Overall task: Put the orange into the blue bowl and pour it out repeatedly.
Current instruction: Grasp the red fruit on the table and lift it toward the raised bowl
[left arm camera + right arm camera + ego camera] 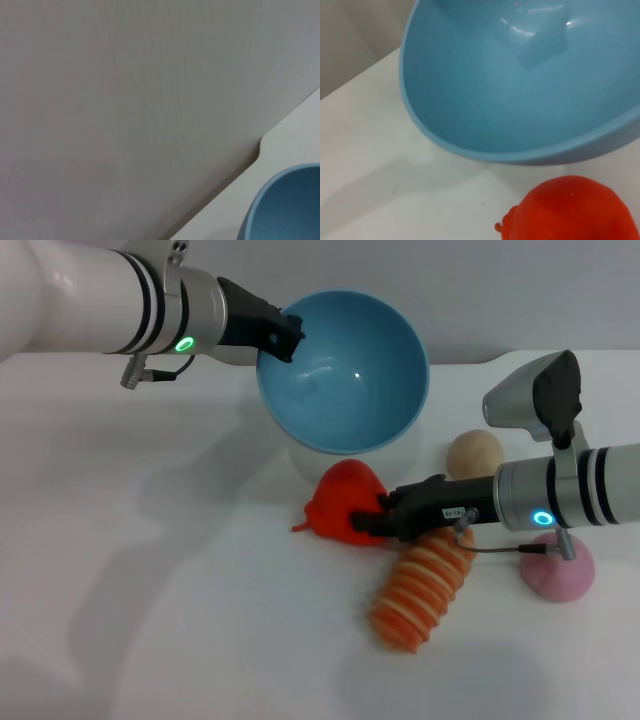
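Nearest the robot on the white tabletop [150, 620] lies an orange-and-cream striped oblong soft piece [420, 590], its long axis slanting away from the robot toward the right arm; a pink domed lump [557, 570] sits off to its right. Just behind the striped piece the right gripper [375, 522] reaches in from the right, low over the tabletop, its dark fingers closing on the near right flank of the orange, a plain red-orange soft toy fruit [343, 498] with a small pointed nub aimed left. The orange appears to rest on the tabletop, not yet lifted. The relation that matters lies directly beyond it: the light blue smooth round plastic bowl [345, 370] hangs raised and tipped, its open mouth facing up and toward the robot, with its lower rim just above and behind the fruit, as the right wrist view confirms. So the orange must travel up and away from the robot, a short path, and the bowl likely needs levelling first or the fruit would roll back out. A small tan ball [474, 453] sits to the right, behind the right gripper. Farthest, the left gripper [284, 338] pinches the bowl's left rim, holding it aloft.
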Controlling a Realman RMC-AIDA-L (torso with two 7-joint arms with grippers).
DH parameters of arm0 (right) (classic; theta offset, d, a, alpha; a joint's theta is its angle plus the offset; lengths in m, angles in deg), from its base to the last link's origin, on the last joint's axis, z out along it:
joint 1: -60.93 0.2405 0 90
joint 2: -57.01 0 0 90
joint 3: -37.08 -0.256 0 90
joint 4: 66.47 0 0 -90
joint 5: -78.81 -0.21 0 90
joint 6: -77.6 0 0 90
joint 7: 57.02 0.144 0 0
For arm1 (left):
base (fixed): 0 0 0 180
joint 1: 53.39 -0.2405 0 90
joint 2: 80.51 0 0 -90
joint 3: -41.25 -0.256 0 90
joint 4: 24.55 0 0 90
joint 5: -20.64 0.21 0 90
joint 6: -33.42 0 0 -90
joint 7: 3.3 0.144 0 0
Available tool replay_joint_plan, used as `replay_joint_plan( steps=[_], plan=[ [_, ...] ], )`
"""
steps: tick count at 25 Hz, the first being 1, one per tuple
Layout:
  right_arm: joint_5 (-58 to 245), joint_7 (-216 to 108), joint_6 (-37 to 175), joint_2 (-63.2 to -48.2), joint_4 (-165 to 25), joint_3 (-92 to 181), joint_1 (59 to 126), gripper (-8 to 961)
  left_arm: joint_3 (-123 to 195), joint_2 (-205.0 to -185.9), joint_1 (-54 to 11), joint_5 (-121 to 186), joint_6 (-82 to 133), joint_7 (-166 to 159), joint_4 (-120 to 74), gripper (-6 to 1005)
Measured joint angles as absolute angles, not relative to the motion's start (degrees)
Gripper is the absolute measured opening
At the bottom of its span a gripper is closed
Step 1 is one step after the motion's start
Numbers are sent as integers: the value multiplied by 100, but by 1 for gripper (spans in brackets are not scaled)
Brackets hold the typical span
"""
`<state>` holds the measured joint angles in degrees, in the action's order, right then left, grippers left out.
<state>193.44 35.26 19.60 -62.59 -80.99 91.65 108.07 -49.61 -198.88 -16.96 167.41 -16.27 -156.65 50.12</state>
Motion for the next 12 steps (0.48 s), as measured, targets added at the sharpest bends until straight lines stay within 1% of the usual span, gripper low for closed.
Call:
replay_joint_plan(
  steps=[3, 8, 10, 11, 12],
  plan=[
    [19343, 3488, 1953, -6261, -8156, 9168, 10778, 393, -4962, -19877, -1680, 16754, -1616, -15664, 4966, 0],
    [19294, 3329, 1799, -6259, -8212, 9131, 10733, 214, -4951, -19873, -1694, 16783, -1591, -15656, 4953, 0],
    [19125, 3322, 1500, -6240, -8398, 9131, 10594, 203, -4927, -19868, -1701, 16786, -1572, -15657, 4931, 0],
    [18889, 3334, 897, -6208, -8939, 9129, 10291, 198, -4923, -19867, -1702, 16786, -1560, -15656, 4907, 0],
    [18889, 3334, 897, -6208, -8939, 9129, 10291, 192, -4923, -19867, -1702, 16786, -1560, -15656, 4907, 0]
  ],
)
